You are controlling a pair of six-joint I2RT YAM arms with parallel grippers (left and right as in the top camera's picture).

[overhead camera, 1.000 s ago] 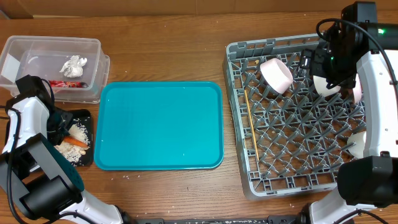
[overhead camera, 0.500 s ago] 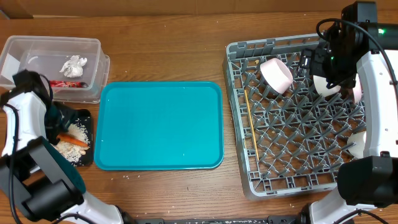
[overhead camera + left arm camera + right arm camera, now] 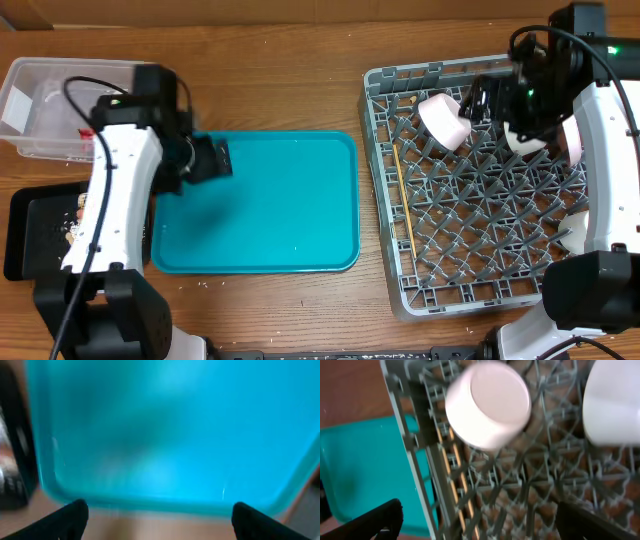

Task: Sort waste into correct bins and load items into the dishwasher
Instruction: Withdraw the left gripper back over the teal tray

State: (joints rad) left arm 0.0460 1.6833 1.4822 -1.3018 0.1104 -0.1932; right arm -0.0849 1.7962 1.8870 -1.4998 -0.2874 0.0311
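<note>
The teal tray (image 3: pixel 280 215) is a flat, smooth plastic rectangle with rounded corners and a low raised rim, lying on the brown wood-grain table (image 3: pixel 270 70).

To the right of the teal tray, a little apart from it, sits the grey rack (image 3: pixel 390 230). It is square, of hard plastic, with an open lattice floor full of upright pegs. Along the rack side nearest the teal tray lie the chopsticks (image 3: pixel 403 200), thin and pale wood. Their long axis runs along the teal tray's right edge, from the far side toward the near side. In the rack's far corner on that side a small white cup (image 3: pixel 445 118) lies tipped among the pegs. It is round and smooth, with one round end facing up and away from the teal tray. A white bowl (image 3: pixel 525 138) stands deeper in the rack, farther from the teal tray.

Off the teal tray's far left corner is the clear tub (image 3: pixel 40 110), thin-walled and rectangular. Left of the teal tray lies the black tray (image 3: pixel 35 240), shallow and matt, with pale food scraps (image 3: pixel 72 228) showing beside the arm.

The left gripper (image 3: pixel 215 160) hangs over the left part of the teal tray, its jaws spread wide and holding nothing. The right gripper (image 3: pixel 478 100) hangs over the rack just beside the cup, its jaws also spread wide and empty, touching nothing.
</note>
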